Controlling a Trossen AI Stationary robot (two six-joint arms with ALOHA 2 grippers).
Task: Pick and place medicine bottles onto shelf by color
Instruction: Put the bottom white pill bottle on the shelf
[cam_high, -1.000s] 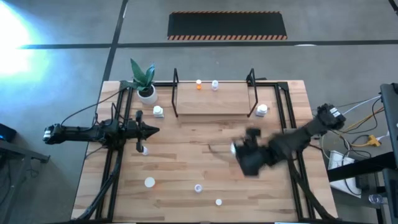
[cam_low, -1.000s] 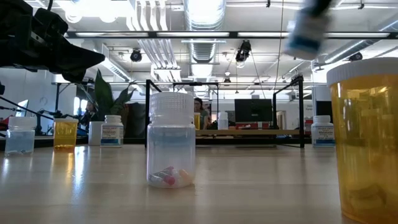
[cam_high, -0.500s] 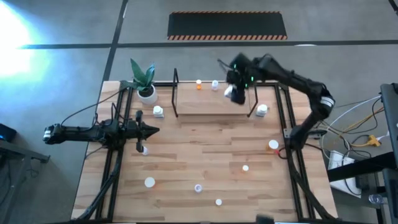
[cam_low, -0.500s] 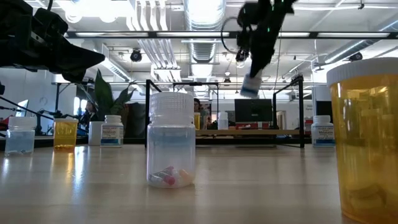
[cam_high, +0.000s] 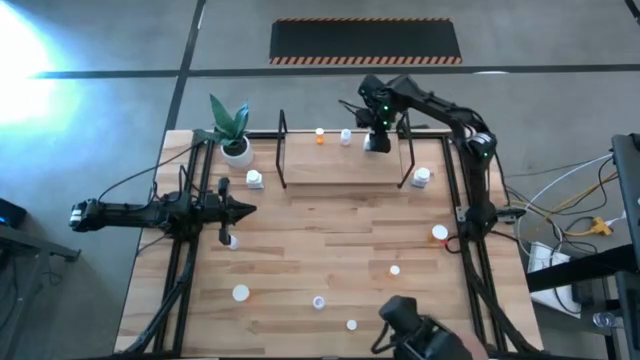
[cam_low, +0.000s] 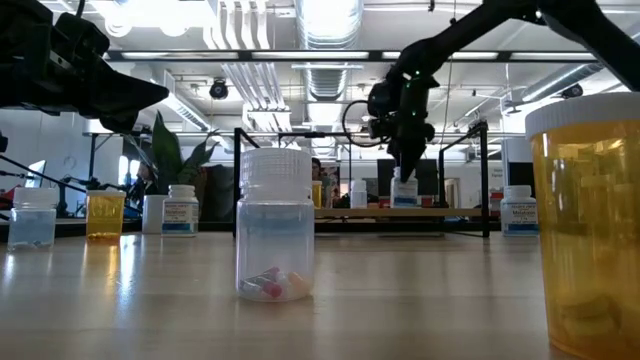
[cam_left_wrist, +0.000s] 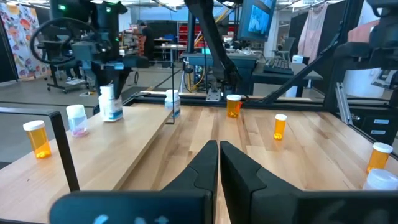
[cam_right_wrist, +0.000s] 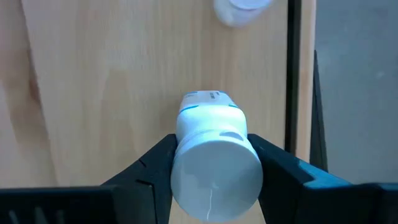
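My right gripper (cam_high: 378, 138) hangs over the right part of the shelf (cam_high: 330, 165), shut on a white medicine bottle (cam_low: 403, 191) with a blue-edged label. On the shelf's far edge stand an orange bottle (cam_high: 319, 135) and a pale bottle (cam_high: 345, 135). More bottles stand on their bases on the table: white ones (cam_high: 421, 177) (cam_high: 255, 180) beside the shelf's ends, and several (cam_high: 319, 301) toward the near edge. My left gripper (cam_high: 245, 209) waits shut at the table's left, pointing level. My right gripper pinches the white bottle's cap end (cam_right_wrist: 185, 163) between its two fingers (cam_right_wrist: 152, 167), one on each side. It comes steeply from above, pointing down. The bottle hangs nearly upright below the fingers, base (cam_left_wrist: 115, 117) at the shelf board; whether it touches I cannot tell.
The shelf's black wire frame (cam_right_wrist: 291, 74) rises close beside the held bottle. A white plant pot (cam_high: 236, 150) stands at the shelf's left end. Black rails (cam_high: 470, 260) run along both table sides. The middle of the tabletop (cam_high: 330, 235) is bare wood.
My right gripper has swung with the white bottle from the table's middle right toward the far edge, high over the shelf, and then sunk to the shelf's right part. The bottle has stayed in the fingers, hanging below them.
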